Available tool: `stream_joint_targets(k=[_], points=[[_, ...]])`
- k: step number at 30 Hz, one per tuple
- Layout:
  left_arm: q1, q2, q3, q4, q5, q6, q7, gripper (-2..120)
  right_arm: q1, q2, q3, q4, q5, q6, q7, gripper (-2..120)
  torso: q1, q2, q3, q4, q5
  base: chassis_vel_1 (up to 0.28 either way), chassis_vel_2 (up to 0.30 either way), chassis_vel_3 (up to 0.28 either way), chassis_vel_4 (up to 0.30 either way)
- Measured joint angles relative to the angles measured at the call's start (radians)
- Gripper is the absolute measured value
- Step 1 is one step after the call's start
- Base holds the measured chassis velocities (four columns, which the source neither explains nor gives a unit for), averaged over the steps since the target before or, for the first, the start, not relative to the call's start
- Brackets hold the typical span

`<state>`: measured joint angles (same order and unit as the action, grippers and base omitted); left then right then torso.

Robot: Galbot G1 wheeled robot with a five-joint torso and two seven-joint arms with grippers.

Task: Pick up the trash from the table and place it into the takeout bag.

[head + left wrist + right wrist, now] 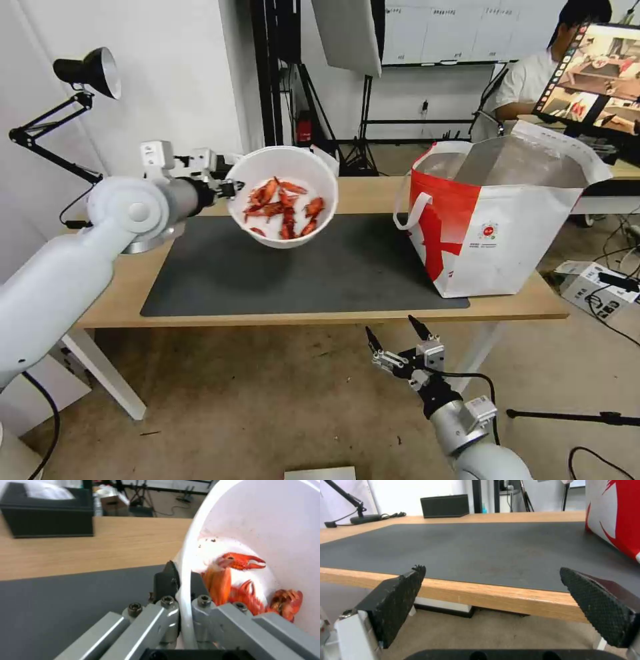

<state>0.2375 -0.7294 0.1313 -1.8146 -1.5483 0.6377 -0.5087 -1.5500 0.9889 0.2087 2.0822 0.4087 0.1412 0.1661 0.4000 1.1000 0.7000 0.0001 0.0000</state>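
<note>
My left gripper [230, 188] is shut on the rim of the white round bowl [283, 197] of red crayfish shells, the trash, and holds it tilted in the air above the dark grey mat [307, 267] on the table [120, 293]. In the left wrist view the fingers [166, 582] pinch the bowl's rim [186, 562], with crayfish shells [240, 580] inside. The takeout bag [497, 227] stands open on the table's right end, foil lining showing. My right gripper [393, 337] hangs open in front of the table's front edge, its pads [400, 590] apart.
A black tissue box [46, 510] sits at the table's back; it also appears in the right wrist view [445, 505]. A black desk lamp [67, 100] stands at the back left. A person sits by a monitor [593, 80] behind the bag. Cables lie on the floor at right.
</note>
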Motion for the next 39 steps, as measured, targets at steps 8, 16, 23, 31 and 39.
stream_joint_targets(k=[8, 16, 23, 31, 39], points=[[-0.104, -0.123, 0.099, 0.060, 0.044, -0.040, -0.008, 0, 0.000, 0.000, 0.000, 0.000, 0.000, 0.000, 0.000, 100, 0.000, 0.000, 0.000, -0.0001, 0.0000, 0.000, 0.000, 0.000, 0.000], [-0.281, -0.283, 0.190, 0.206, 0.048, -0.045, -0.008, 0, 0.000, 0.000, 0.000, 0.000, 0.000, 0.000, 0.000, 100, 0.000, 0.000, 0.000, -0.0002, 0.0003, 0.000, 0.000, 0.000, 0.000], [-0.414, -0.456, 0.216, 0.398, 0.084, -0.061, -0.015, 0, 0.000, 0.000, 0.000, 0.000, 0.000, 0.000, 0.000, 100, 0.000, 0.000, 0.000, -0.0001, 0.0002, 0.000, 0.000, 0.000, 0.000], [-0.494, -0.651, 0.188, 0.589, 0.129, -0.086, -0.022, 0, 0.000, 0.000, 0.000, 0.000, 0.000, 0.000, 0.000, 100, 0.000, 0.000, 0.000, -0.0002, 0.0003, 0.000, 0.000, 0.000, 0.000], [-0.511, -0.845, 0.188, 0.728, 0.224, -0.136, -0.029, 0, 0.000, 0.000, 0.000, 0.000, 0.000, 0.000, 0.000, 100, 0.000, 0.000, 0.000, -0.0007, 0.0005, 0.000, 0.000, 0.000, 0.000]])
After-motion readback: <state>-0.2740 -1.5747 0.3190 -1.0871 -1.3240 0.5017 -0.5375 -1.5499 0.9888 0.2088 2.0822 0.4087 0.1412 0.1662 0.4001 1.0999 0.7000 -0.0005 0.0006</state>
